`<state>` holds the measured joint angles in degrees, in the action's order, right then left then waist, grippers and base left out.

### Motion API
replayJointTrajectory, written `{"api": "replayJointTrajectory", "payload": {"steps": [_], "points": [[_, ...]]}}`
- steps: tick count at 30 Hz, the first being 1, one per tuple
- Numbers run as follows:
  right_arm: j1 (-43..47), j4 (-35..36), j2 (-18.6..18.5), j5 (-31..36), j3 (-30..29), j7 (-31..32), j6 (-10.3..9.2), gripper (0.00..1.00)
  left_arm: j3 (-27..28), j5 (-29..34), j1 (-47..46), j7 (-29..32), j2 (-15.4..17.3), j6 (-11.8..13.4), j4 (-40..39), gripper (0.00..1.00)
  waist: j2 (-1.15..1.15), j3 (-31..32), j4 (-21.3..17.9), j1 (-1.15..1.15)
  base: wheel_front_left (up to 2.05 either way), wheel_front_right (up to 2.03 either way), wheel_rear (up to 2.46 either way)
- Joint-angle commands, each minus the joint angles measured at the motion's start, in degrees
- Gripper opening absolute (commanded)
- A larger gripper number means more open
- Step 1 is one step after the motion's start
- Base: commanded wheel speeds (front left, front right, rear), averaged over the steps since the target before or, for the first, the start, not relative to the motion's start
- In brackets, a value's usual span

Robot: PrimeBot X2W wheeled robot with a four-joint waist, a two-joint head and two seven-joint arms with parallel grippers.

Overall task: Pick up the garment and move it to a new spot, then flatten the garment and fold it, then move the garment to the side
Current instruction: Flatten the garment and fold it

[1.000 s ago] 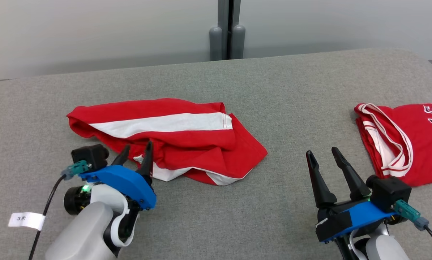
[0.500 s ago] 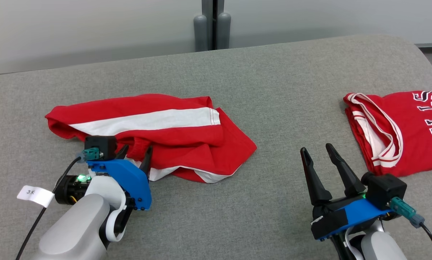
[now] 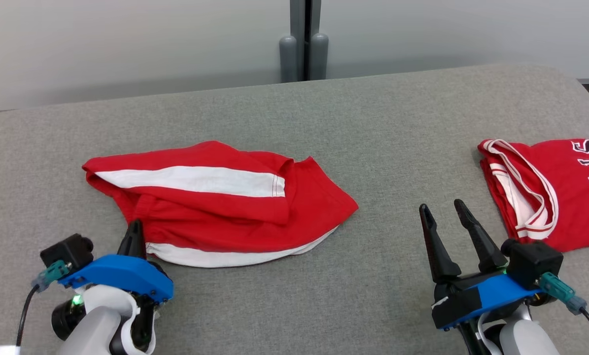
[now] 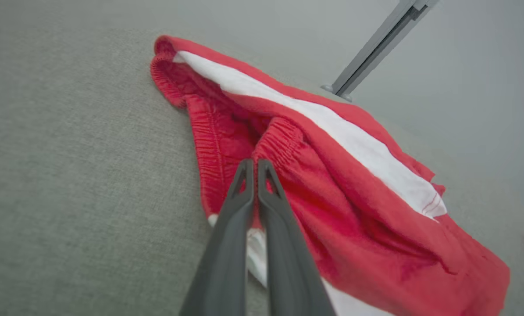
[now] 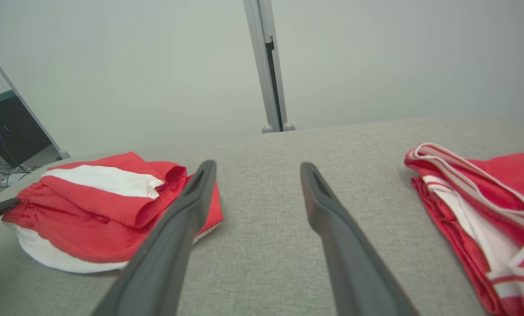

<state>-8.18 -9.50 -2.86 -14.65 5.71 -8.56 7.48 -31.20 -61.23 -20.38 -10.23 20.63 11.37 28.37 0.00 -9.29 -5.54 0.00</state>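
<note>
One pair of red fabric shorts with a white stripe and one red jersey with white trim and lettering are lying on one grey cloth-covered worktop, making two garments. Two end effectors are showing, the left end effector and the right end effector, each bearing two long dark fingers. One grey upright post is standing behind.

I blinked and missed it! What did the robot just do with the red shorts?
The left gripper drew back toward the robot while still open, smoothing the red shorts at their near edge, then snapped shut. The right gripper stayed open, and the red jersey beside it stayed put.
</note>
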Motion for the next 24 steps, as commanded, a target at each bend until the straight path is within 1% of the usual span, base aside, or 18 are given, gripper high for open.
{"api": "replayJointTrajectory", "payload": {"steps": [1, 3, 4, 5, 9, 12, 17, 21, 22, 24], "points": [[0.29, 0.39, -0.07, 0.56, -0.03, 0.32, 0.03, 1.0, 1.21, -0.83, 1.16, -1.37, -0.62, -0.68, -0.46, 0.0, 0.0, 0.15, 0.51, 0.0, 0.0, 0.0, 0.0], [0.35, 0.64, -0.07, 0.59, -0.06, 0.58, 0.03, 1.0, 2.51, -1.25, 2.13, -2.81, -1.02, -0.96, -0.61, 0.0, 0.0, 0.48, 1.11, 0.0, 0.0, 0.0, 0.0], [0.43, 0.74, -0.07, 0.71, -0.06, 0.77, 0.03, 1.0, 2.92, -1.63, 2.66, -3.25, -1.54, -1.28, -0.54, 0.36, 0.0, 0.71, 1.42, 0.0, 0.0, 0.0, 0.0], [0.49, 0.8, -0.07, 0.74, 0.05, 0.96, 0.03, 1.0, 3.1, -1.27, 3.0, -3.61, -1.78, -1.38, -0.48, 1.0, 0.0, 0.9, 1.59, 0.0, 0.0, 0.0, 0.0], [1.24, 1.18, -0.07, 0.85, -0.04, 1.55, 0.03, 1.0, 4.3, 0.56, 4.01, -4.66, -2.58, -3.45, -1.93, 1.0, 0.0, 1.9, 2.38, 0.0, 0.0, 0.0, 0.0], [1.7, 1.6, -0.07, 1.15, -0.36, 2.0, 0.03, 1.0, 6.22, 3.5, 5.33, -4.94, -2.98, -5.03, -4.07, 1.0, 0.0, 2.62, 2.91, 0.0, 0.0, 0.0, 0.0], [2.83, 2.53, -0.07, 1.55, -1.39, 2.79, 0.03, 1.0, 11.84, 12.08, 9.18, -4.96, -4.07, -6.99, -9.93, 1.0, 0.0, 3.3, 3.83, 0.0, 0.0, 0.0, 0.0], [3.8, 2.85, -0.07, 1.8, -2.06, 3.63, 0.03, 1.0, 14.17, 20.65, 12.18, -4.98, -4.27, -8.83, -14.08, 1.0, 0.0, 3.79, 4.47, 0.0, 0.0, 0.0, 0.0], [3.8, 2.85, -0.07, 1.8, -2.06, 3.63, 0.03, 1.0, 14.17, 20.65, 12.18, -4.98, -4.27, -8.83, -14.08, 1.0, 0.0, 3.79, 4.47, 0.0, 0.0, 0.0, 0.0], [4.28, 2.76, -0.07, 1.7, -2.38, 4.2, 0.03, 1.0, 15.24, 24.06, 13.65, -4.98, -4.69, -9.4, -15.39, 1.0, 0.0, 3.99, 4.77, 0.0, 0.0, 0.0, 0.0]]}}
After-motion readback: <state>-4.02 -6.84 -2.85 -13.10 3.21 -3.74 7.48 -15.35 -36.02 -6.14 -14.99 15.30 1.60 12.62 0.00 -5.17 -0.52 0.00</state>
